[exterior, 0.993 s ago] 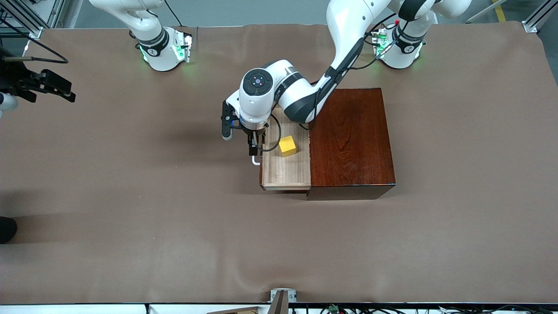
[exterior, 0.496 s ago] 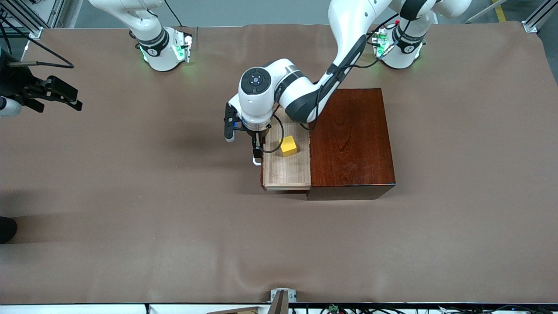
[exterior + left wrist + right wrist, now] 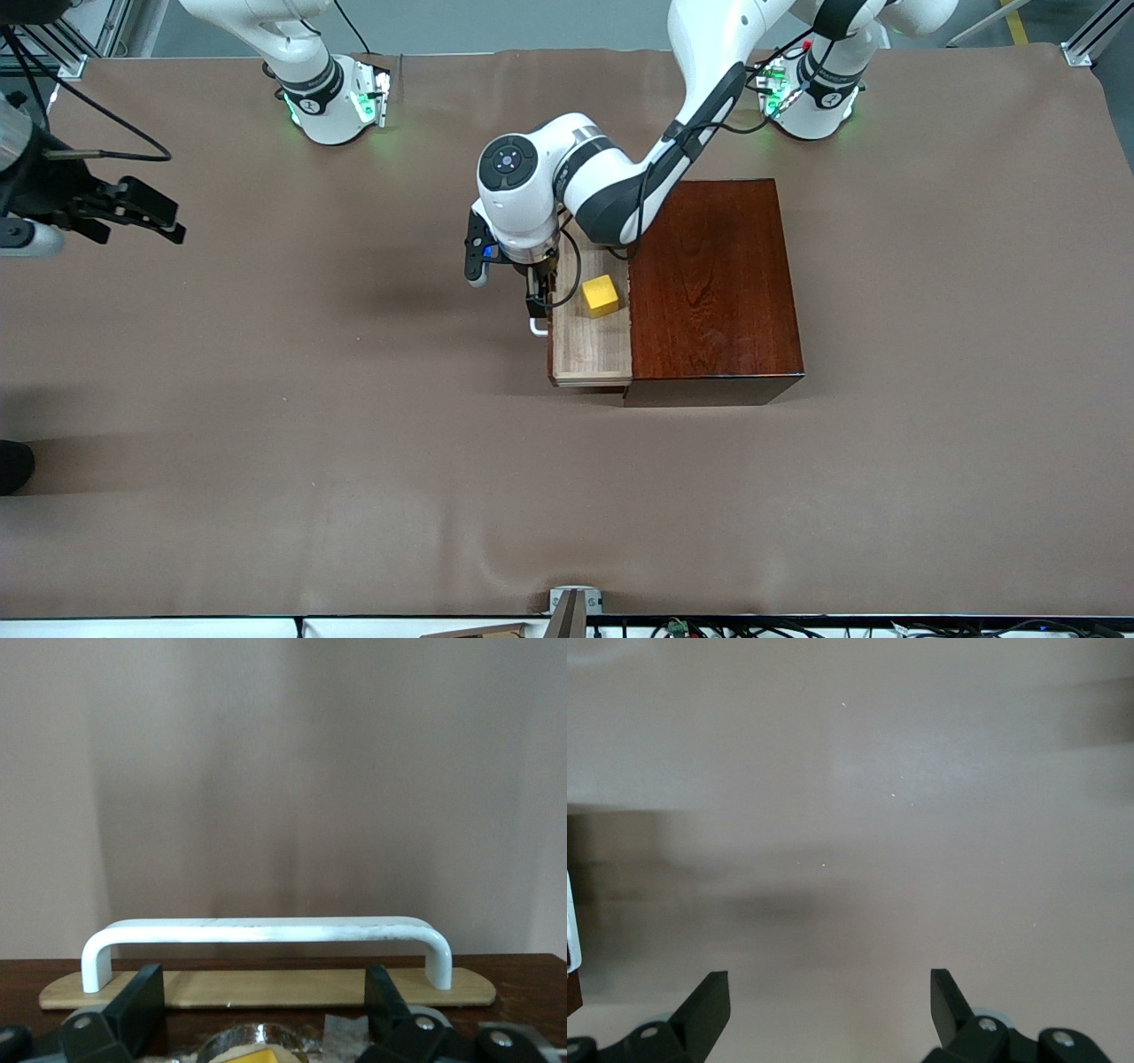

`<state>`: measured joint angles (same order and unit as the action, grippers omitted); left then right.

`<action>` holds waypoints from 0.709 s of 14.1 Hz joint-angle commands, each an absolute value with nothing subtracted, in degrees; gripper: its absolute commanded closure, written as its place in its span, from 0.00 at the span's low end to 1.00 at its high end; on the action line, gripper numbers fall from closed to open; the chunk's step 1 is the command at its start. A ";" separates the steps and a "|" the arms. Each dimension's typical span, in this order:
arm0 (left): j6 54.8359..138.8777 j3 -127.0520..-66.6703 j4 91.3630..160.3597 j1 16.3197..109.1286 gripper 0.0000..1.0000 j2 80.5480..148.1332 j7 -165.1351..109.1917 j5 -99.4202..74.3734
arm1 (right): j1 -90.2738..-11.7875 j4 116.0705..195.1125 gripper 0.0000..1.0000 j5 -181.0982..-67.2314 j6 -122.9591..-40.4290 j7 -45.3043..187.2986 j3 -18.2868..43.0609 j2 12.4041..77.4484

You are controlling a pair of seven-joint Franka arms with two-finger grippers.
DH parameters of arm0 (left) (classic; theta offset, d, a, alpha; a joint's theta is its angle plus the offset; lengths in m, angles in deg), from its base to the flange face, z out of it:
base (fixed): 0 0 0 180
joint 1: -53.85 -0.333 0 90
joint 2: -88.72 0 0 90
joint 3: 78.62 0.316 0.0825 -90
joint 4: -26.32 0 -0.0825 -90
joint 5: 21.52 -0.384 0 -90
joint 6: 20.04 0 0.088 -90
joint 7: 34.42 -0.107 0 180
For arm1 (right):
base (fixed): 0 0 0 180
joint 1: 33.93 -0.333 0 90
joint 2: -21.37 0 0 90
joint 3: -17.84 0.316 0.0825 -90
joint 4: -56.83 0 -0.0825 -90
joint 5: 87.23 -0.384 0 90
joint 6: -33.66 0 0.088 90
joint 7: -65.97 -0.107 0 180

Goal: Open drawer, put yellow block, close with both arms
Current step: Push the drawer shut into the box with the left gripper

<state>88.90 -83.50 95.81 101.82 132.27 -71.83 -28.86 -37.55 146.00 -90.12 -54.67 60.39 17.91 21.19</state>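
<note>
My spread left gripper [image 3: 538,306] at the handle [image 3: 266,935] could slip off, leaving the drawer [image 3: 589,341] ajar; my right gripper [image 3: 830,1010] waits open over bare table.

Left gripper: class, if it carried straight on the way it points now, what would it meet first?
The left gripper points down at the drawer front; first in line looks like the white handle, though depth is unclear.

Brown table cover [image 3: 266,425] (slightly wrinkled) throughout.

yellow block [image 3: 601,295] in drawer [image 3: 588,346] — left gripper [image 3: 537,306] at handle [image 3: 266,935]
</note>
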 commanded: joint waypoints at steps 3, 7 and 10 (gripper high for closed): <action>78.67 -82.67 97.34 101.75 0.00 130.12 -75.72 -36.62 | -37.63 145.43 0.00 -89.09 -55.63 59.64 17.49 23.30; 74.10 -82.75 97.60 101.84 0.00 129.76 -76.52 -41.63 | -37.01 145.51 0.00 -82.75 -56.34 59.99 17.31 24.71; 72.08 -82.76 97.78 101.49 0.00 129.85 -76.52 -43.31 | -33.33 145.43 0.00 -83.80 -55.99 59.81 17.31 24.36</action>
<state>74.24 -83.26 96.07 101.72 131.80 -74.81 -40.64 -36.10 145.98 -83.59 -56.36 59.95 16.82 24.79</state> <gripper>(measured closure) 0.000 0.000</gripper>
